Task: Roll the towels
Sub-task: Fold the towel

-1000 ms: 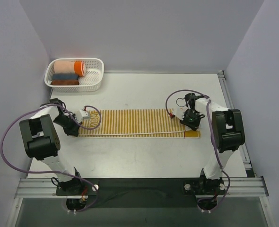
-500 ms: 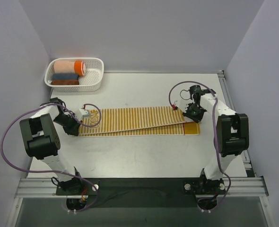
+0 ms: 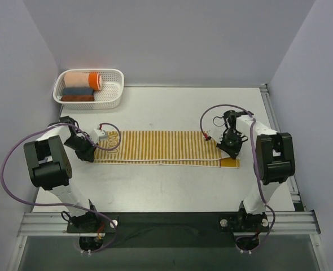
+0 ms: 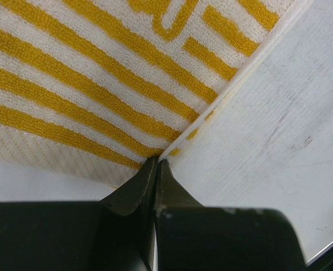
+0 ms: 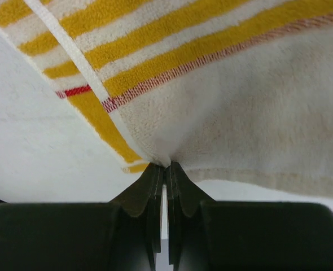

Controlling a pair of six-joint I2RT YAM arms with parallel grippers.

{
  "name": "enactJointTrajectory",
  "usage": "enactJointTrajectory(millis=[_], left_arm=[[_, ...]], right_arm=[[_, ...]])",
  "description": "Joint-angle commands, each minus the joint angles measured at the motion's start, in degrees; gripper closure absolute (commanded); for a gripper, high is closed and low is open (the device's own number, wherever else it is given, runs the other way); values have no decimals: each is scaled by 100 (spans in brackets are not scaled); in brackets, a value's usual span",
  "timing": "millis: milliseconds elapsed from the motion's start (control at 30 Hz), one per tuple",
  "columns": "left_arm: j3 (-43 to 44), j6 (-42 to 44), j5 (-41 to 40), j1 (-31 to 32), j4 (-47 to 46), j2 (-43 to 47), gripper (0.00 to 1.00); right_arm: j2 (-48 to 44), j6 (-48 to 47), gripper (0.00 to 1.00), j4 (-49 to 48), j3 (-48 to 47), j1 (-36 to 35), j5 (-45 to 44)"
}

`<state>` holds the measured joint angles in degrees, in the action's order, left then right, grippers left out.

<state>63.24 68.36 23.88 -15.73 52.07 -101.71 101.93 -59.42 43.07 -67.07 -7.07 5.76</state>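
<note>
The long yellow-and-white striped towel [image 3: 158,146] lies folded lengthwise across the table, a mustard-orange band [image 3: 229,163] showing at its right end. My left gripper [image 3: 91,152] is shut on the towel's left end; the left wrist view shows the fingertips [image 4: 156,162] pinching the towel edge [image 4: 99,90]. My right gripper [image 3: 227,148] is shut on the right end; the right wrist view shows its jaws [image 5: 166,167] pinching the cloth [image 5: 228,113] just above the table.
A white basket [image 3: 115,97] at the back left holds a peach-and-orange roll [image 3: 83,79] and grey-blue and reddish-brown rolls [image 3: 78,94]. Grey walls stand on three sides. A rail runs along the right table edge [image 3: 272,118].
My right gripper lifted the towel's right end up and back, then brought it down again over the lower layer. The left gripper stayed put on the left end.
</note>
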Motion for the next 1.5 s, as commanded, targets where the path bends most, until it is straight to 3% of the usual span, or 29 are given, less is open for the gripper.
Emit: enactJointTrajectory(millis=[0,167,333,567,800,967,1467], left_arm=[[-58,-15,-24,61,-233,-156,100],[-40,-129,-32,52,-250,-208,100],[39,-463,-155,70,-321,-332,100],[30,-815,-120,70,-347,-358,100],[-189,-842,-103,61,-426,-244,100],[-207,-912,-138,52,-461,-279,100],[-190,-930,-314,-9,-514,-341,100]], right_arm=[[378,395,100,369,1,-40,162],[872,519,100,229,-324,4,-57],[1434,589,100,202,-1246,179,-312],[1014,440,100,833,-2003,197,-137],[73,449,100,1415,-1469,75,189],[572,536,100,994,-669,48,101],[1277,721,100,431,-448,13,-233]])
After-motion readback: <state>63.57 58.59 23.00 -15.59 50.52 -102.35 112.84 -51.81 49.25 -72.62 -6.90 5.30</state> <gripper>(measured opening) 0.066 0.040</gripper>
